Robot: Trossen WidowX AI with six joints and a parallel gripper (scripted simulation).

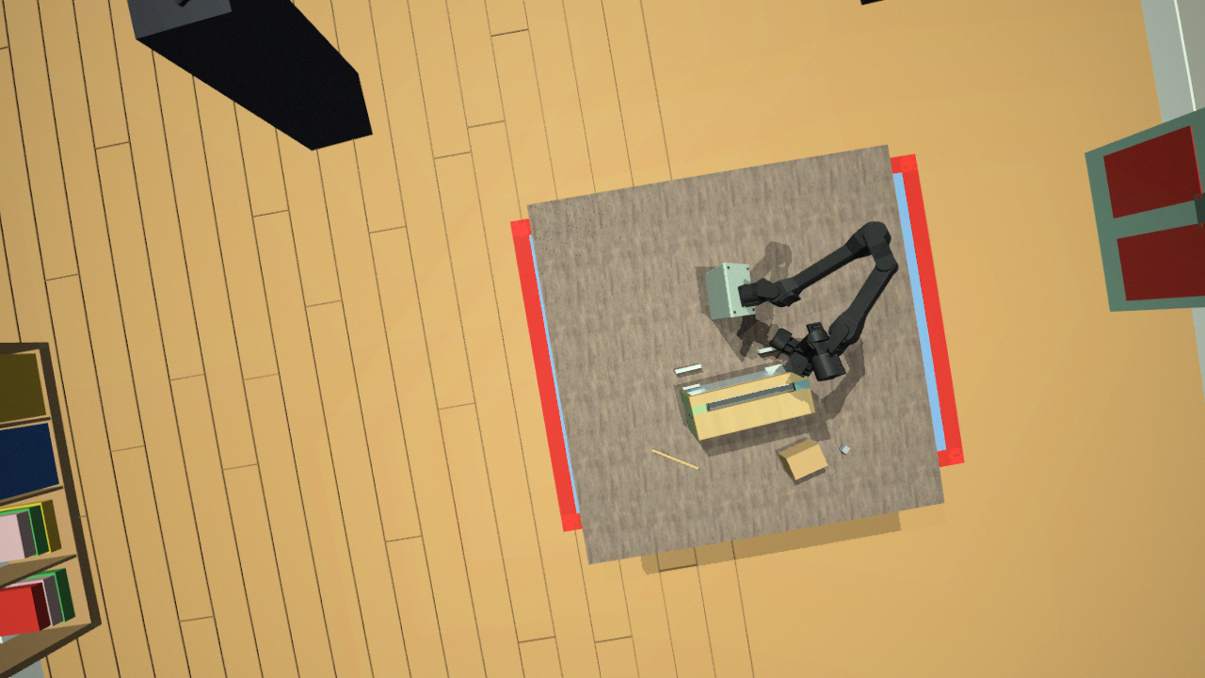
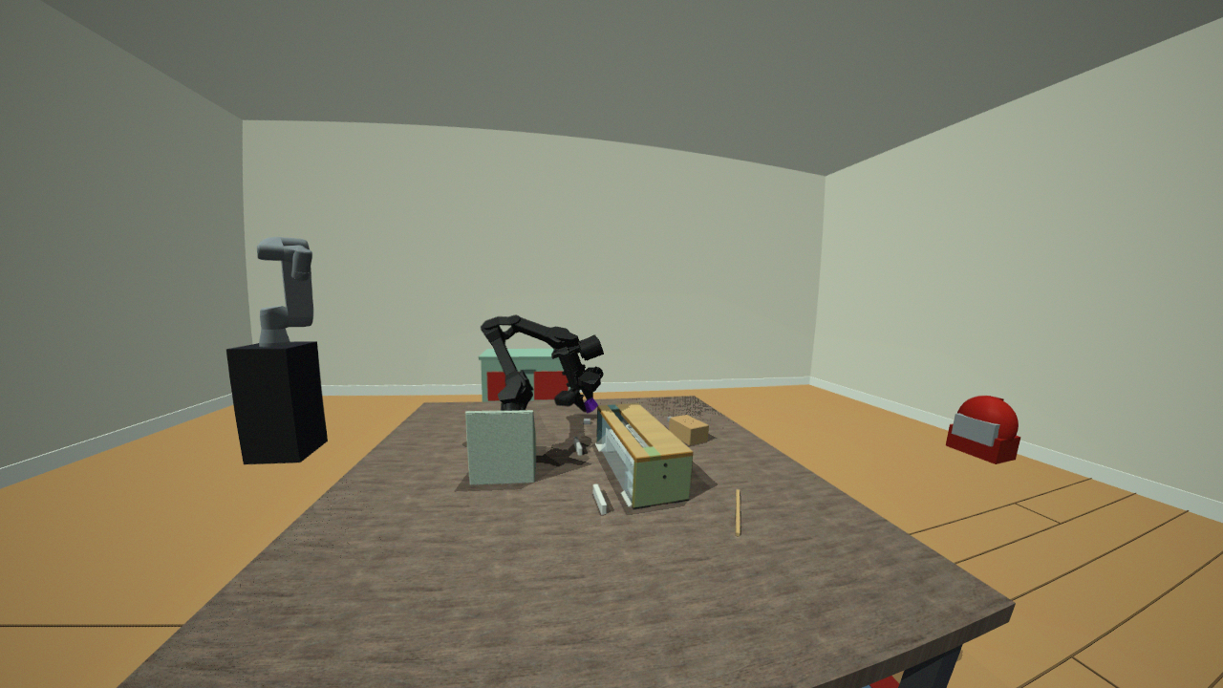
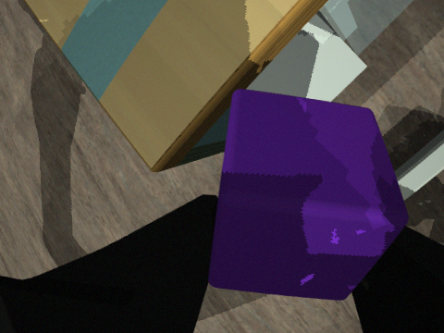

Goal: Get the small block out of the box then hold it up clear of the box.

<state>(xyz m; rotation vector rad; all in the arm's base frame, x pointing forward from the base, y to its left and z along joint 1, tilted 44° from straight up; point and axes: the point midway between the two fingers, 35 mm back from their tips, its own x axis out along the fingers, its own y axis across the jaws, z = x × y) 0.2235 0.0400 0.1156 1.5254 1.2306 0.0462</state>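
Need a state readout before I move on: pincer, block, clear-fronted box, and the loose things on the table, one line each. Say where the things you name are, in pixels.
Pincer (image 2: 588,401) (image 3: 281,215): shut on the block.
Purple block (image 2: 590,405) (image 3: 296,185): gripped, out of the box, off the table, near the box's end.
Clear-fronted box (image 1: 754,411) (image 2: 660,480) (image 3: 162,92): upright on the table.
Thin stick (image 1: 674,460) (image 2: 738,511): lying flat.
Small tan box (image 1: 805,460) (image 2: 688,429): resting on the table, beyond the clear-fronted box.
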